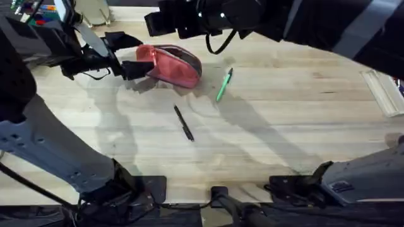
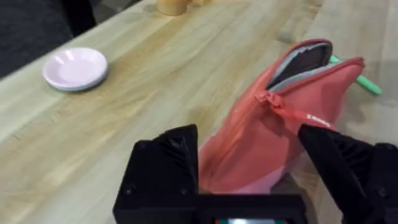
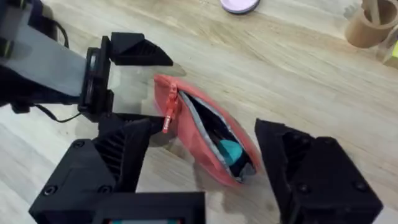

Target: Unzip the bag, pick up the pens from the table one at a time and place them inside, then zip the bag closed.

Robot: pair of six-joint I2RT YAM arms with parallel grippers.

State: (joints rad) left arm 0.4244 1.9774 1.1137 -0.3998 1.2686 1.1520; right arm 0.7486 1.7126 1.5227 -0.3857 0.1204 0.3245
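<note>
Left gripper [image 1: 134, 62] spread wide astride the bag's [image 1: 172, 65] end; right gripper [image 3: 205, 165] hovers wide above.

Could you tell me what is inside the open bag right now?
Through the open zipper of the bag, the right wrist view shows grey lining, a dark interior and one small teal object near one end. The fabric hides the rest. Both pens lie outside on the table.
</note>
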